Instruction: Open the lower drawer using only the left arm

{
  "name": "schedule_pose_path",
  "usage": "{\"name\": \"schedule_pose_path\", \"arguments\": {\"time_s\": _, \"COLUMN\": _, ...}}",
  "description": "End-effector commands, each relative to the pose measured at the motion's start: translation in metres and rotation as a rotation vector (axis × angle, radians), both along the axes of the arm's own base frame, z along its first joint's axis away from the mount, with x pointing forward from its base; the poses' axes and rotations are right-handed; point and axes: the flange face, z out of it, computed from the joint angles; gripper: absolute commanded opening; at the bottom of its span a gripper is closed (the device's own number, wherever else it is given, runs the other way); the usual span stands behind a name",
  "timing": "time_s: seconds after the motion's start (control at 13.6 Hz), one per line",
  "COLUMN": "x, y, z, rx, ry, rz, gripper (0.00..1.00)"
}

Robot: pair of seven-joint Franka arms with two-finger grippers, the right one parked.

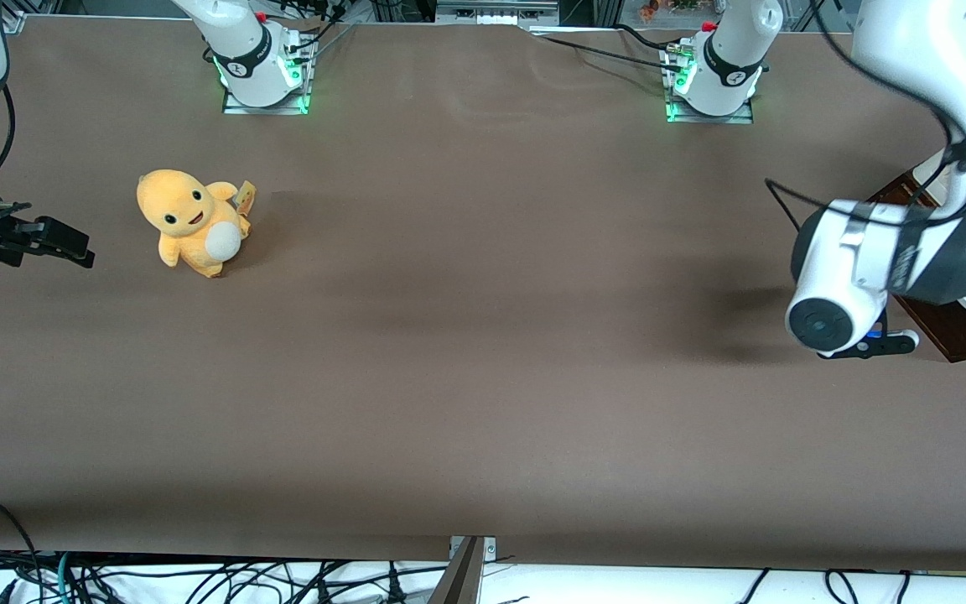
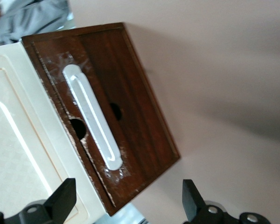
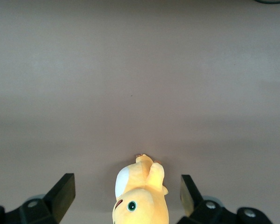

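Note:
The left arm hangs over a dark brown cabinet at the working arm's end of the table. Seen from above in the left wrist view, the cabinet has a pale top with a recessed panel and a dark brown front carrying a long white bar handle. From this angle I cannot tell the lower drawer's front from the panel above it, and no pale inside shows. My gripper is open above the front's end, apart from the handle, with nothing between its fingers.
A yellow plush toy sits on the brown tabletop toward the parked arm's end. Two arm bases stand along the table's edge farthest from the front camera. Cables hang below the edge nearest that camera.

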Motion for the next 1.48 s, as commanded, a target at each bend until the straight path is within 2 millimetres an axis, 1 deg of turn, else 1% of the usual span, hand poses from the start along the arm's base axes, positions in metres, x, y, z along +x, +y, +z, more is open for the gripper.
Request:
{"name": "schedule_pose_path", "arguments": {"time_s": 0.0, "x": 0.003, "y": 0.026, "z": -0.036, "rx": 0.152, "ry": 0.027, "rz": 0.013, "gripper": 1.00}}
{"name": "schedule_pose_path", "arguments": {"time_s": 0.15, "x": 0.003, "y": 0.054, "z": -0.062, "rx": 0.252, "ry": 0.072, "rz": -0.022, "gripper": 1.00}}
{"name": "schedule_pose_path", "arguments": {"time_s": 0.22, "x": 0.003, "y": 0.076, "z": -0.068, "rx": 0.288, "ry": 0.084, "rz": -0.027, "gripper": 1.00}}
{"name": "schedule_pose_path", "arguments": {"time_s": 0.37, "x": 0.001, "y": 0.106, "z": -0.081, "rx": 0.345, "ry": 0.112, "rz": -0.044, "gripper": 1.00}}
{"name": "schedule_pose_path", "arguments": {"time_s": 0.59, "x": -0.002, "y": 0.128, "z": -0.105, "rx": 0.397, "ry": 0.151, "rz": -0.079, "gripper": 1.00}}
{"name": "schedule_pose_path", "arguments": {"time_s": 0.74, "x": -0.004, "y": 0.145, "z": -0.107, "rx": 0.405, "ry": 0.157, "rz": -0.070, "gripper": 1.00}}
{"name": "schedule_pose_path", "arguments": {"time_s": 0.81, "x": -0.003, "y": 0.144, "z": -0.110, "rx": 0.395, "ry": 0.151, "rz": -0.079, "gripper": 1.00}}
{"name": "schedule_pose_path", "arguments": {"time_s": 0.96, "x": -0.004, "y": 0.144, "z": -0.117, "rx": 0.393, "ry": 0.158, "rz": -0.085, "gripper": 0.95}}
{"name": "schedule_pose_path", "arguments": {"time_s": 1.11, "x": -0.004, "y": 0.144, "z": -0.117, "rx": 0.403, "ry": 0.139, "rz": -0.079, "gripper": 0.80}}
{"name": "schedule_pose_path", "arguments": {"time_s": 1.18, "x": -0.004, "y": 0.144, "z": -0.118, "rx": 0.407, "ry": 0.137, "rz": -0.076, "gripper": 0.70}}
{"name": "schedule_pose_path", "arguments": {"time_s": 1.25, "x": -0.005, "y": 0.144, "z": -0.121, "rx": 0.408, "ry": 0.139, "rz": -0.076, "gripper": 0.51}}
{"name": "schedule_pose_path", "arguments": {"time_s": 1.33, "x": -0.005, "y": 0.143, "z": -0.123, "rx": 0.407, "ry": 0.141, "rz": -0.078, "gripper": 0.44}}
{"name": "schedule_pose_path", "arguments": {"time_s": 1.4, "x": -0.006, "y": 0.142, "z": -0.125, "rx": 0.405, "ry": 0.145, "rz": -0.080, "gripper": 0.34}}
